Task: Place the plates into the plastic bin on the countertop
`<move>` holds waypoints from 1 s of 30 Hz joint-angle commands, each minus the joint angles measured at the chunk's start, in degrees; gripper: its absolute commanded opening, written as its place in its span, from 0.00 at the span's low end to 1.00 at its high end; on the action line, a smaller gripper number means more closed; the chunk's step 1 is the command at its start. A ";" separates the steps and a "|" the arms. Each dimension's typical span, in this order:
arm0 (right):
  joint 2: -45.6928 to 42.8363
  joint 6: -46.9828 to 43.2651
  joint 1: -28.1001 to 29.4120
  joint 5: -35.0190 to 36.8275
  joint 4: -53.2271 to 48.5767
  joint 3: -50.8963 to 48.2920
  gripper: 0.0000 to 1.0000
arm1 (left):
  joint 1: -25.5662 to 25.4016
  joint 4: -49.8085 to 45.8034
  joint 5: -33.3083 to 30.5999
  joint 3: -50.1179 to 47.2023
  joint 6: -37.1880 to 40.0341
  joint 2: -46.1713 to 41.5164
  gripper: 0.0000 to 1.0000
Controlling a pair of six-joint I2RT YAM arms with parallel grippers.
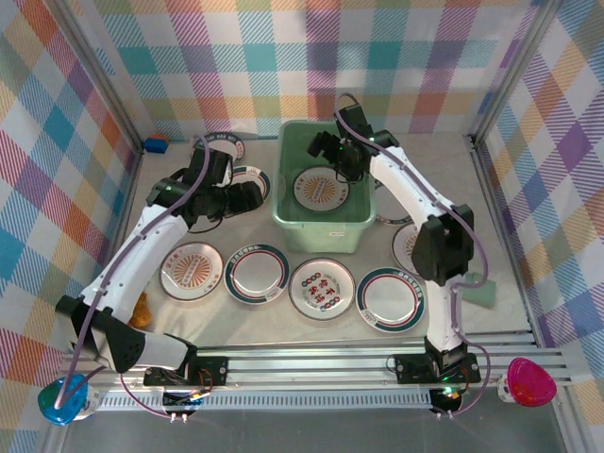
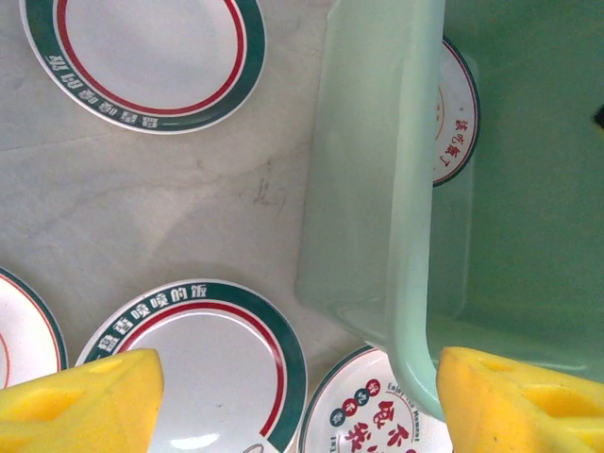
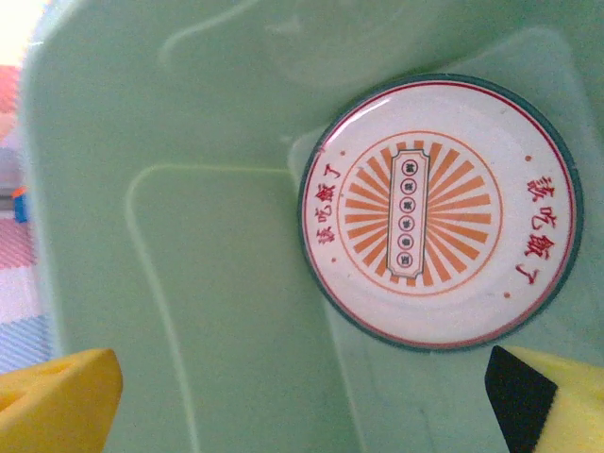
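Note:
The mint-green plastic bin (image 1: 356, 225) stands at the back centre of the beige countertop (image 1: 142, 222). One orange-sunburst plate (image 1: 319, 189) lies flat on its floor (image 3: 436, 209). My right gripper (image 1: 330, 156) hangs open over the bin's inside (image 3: 217, 283), its yellow fingertips (image 3: 57, 401) apart and empty. My left gripper (image 1: 260, 194) is open just left of the bin wall (image 2: 363, 179), above a green-rimmed plate (image 2: 203, 363). Several plates lie in a row in front of the bin: a sunburst one (image 1: 191, 271), a green-rimmed one (image 1: 257, 274), a red-dotted one (image 1: 322, 288) and another green-rimmed one (image 1: 390, 298).
More plates sit at the back left (image 1: 225, 144) and under the right arm (image 1: 404, 247). A small blue object (image 1: 156, 144) lies by the back left wall. A flat green lid piece (image 1: 479, 294) lies at the right. The metal rail (image 1: 311, 363) bounds the near edge.

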 commanded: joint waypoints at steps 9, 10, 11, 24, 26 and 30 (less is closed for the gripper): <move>-22.11 -9.94 0.68 -3.10 9.29 -19.32 0.98 | 3.80 -7.30 2.81 -8.20 0.41 -4.74 0.74; -23.69 -10.58 0.70 -3.15 9.16 -20.79 0.97 | 3.80 -7.43 3.87 -9.63 1.13 -4.89 0.73; -25.18 -10.98 0.66 -3.10 8.99 -22.37 0.96 | 3.80 -7.08 5.17 -11.42 1.45 -5.19 0.72; -39.26 -10.19 0.62 -3.56 10.26 -40.86 0.70 | 4.06 -1.95 7.04 -20.49 5.84 -0.43 0.67; -40.83 -10.17 0.62 -3.74 9.93 -42.38 0.68 | 4.22 -3.10 5.63 -20.50 6.99 1.12 0.67; -43.02 -9.56 0.62 -3.71 10.25 -45.43 0.64 | 5.00 -4.22 4.65 -22.72 6.17 1.56 0.67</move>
